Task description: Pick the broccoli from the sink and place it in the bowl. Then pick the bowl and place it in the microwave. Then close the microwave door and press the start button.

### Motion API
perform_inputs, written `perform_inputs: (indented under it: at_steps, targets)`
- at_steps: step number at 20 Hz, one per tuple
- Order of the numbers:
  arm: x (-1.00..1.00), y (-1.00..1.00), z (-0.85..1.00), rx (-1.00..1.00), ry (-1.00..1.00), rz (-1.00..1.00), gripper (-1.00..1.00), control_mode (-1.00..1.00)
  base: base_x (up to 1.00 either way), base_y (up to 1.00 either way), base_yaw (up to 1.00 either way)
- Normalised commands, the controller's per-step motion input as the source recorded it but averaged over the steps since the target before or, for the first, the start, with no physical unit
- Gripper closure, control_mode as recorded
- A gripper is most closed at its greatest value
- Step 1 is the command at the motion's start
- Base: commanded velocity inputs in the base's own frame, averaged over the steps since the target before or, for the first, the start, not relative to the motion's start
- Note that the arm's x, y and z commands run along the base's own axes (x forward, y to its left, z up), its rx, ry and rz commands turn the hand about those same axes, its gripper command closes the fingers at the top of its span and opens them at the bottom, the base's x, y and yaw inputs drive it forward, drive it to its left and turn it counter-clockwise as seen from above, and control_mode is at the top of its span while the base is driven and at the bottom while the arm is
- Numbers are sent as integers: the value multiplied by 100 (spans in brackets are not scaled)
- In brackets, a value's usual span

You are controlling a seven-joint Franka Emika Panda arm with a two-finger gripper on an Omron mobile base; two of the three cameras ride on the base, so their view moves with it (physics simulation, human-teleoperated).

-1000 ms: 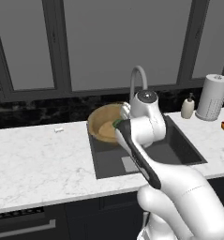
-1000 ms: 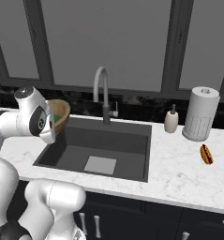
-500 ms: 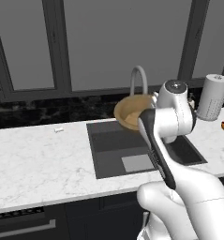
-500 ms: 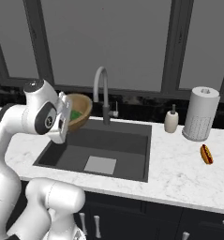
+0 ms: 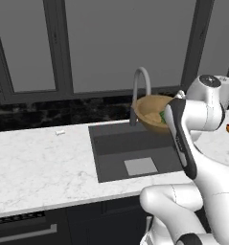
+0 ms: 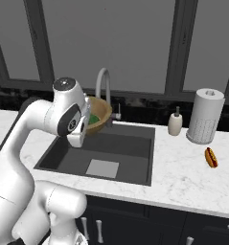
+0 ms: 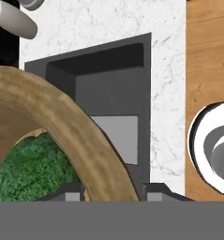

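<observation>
Clamped on the rim of the bowl (image 7: 62, 126), the gripper (image 7: 111, 191) has one finger tip on each side of the wooden wall; in the hand view the rim arcs up between the two dark tips, one tip on the inner side of the wall and the other on the outer side. Just inside that wall, right beside the inner tip, the broccoli (image 7: 36, 166) lies in the bowl as a mass of green.

From the base cameras the bowl (image 5: 152, 112) hangs in the air, tilted, above the back of the sink (image 5: 135, 148) and close against the curved faucet (image 5: 140, 91), with the arm's hand covering the bowl's near edge. A sliver of green, the broccoli (image 6: 94, 118), shows between the hand and the bowl (image 6: 99, 115) in the right base view; the gripper (image 6: 86, 125) itself is mostly hidden behind the wrist there.

Below, the sink (image 6: 104, 153) is a dark basin set into the white marble counter (image 5: 39, 162). Farther along the counter stand a soap dispenser (image 6: 175, 123) and a paper towel roll (image 6: 205, 116), with a hot dog (image 6: 211, 157) lying in front of the roll.
</observation>
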Motion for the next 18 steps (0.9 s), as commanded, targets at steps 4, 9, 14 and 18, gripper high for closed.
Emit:
perform_inputs:
  at_steps: [4,9,14,18]
  targets:
    - [-23,-4,4,0,0,-6,100,-100,0,0,0]
    - [-35,-2,28,0,0,0,100,-100,0,0,0]
    - [-38,0,42,0,0,0,100,-100,0,0,0]
    - [-44,0,41,0,0,0,100,-100,0,0,0]
